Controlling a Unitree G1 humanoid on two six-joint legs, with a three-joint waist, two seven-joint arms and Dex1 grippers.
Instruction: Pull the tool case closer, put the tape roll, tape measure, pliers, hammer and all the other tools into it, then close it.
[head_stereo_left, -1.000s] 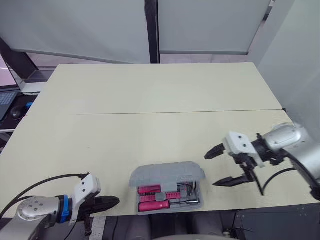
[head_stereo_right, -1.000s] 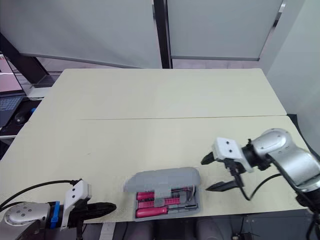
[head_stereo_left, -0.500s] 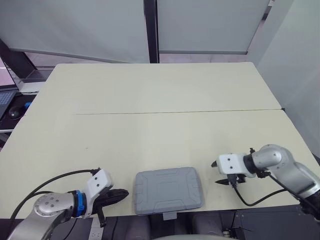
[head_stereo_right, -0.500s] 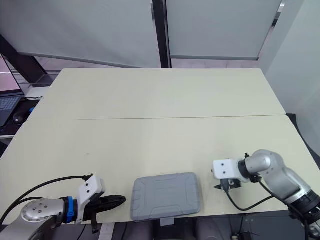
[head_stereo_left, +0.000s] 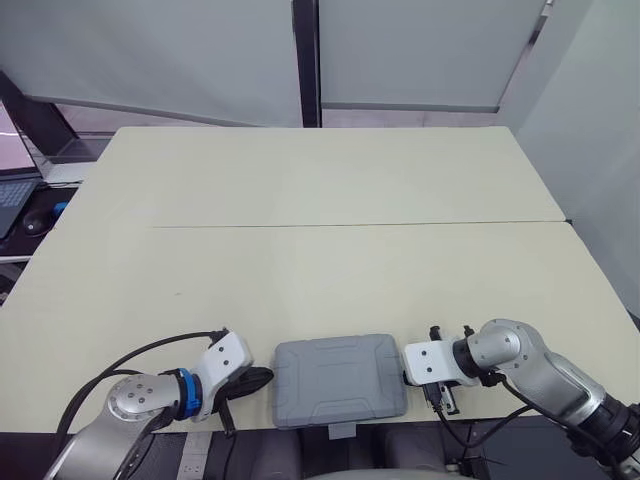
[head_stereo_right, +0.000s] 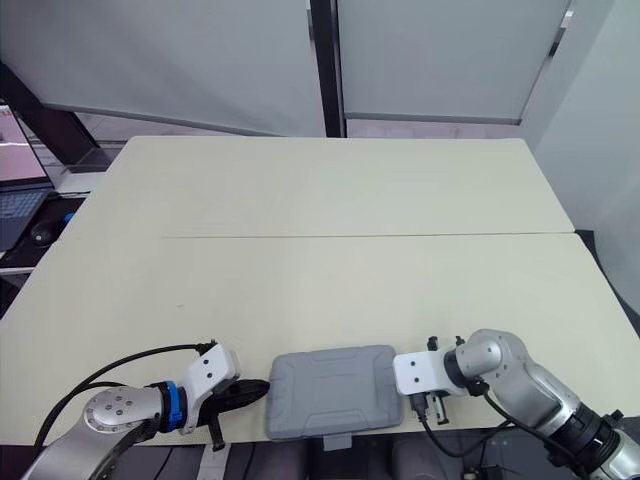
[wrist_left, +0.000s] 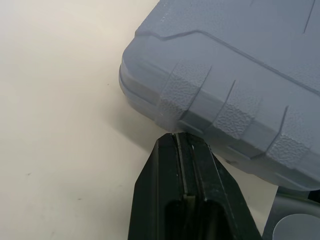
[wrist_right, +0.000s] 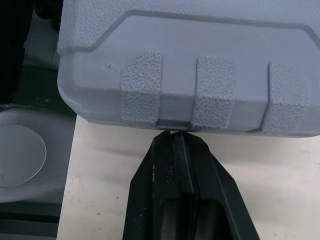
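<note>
Grey case: lid down
Left tool: fingers together, case side at tip
Right tool: likewise
Latch: square case evenly, then snap

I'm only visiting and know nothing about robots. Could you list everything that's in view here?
Table: one, pale cream, a seam running across its middle.
Tool case: one, grey, lid shut, at the table's near edge between the two grippers.
Laptop: one, dark keys, partly in view on a separate desk off the table's left side.
Mouse: one, black, beside the laptop.
Wall panels: two, pale grey, behind the table's far edge.
Left gripper: one, black fingers shut, tips at the case's left side.
Right gripper: one, black fingers shut, tips at the case's right side.
</note>
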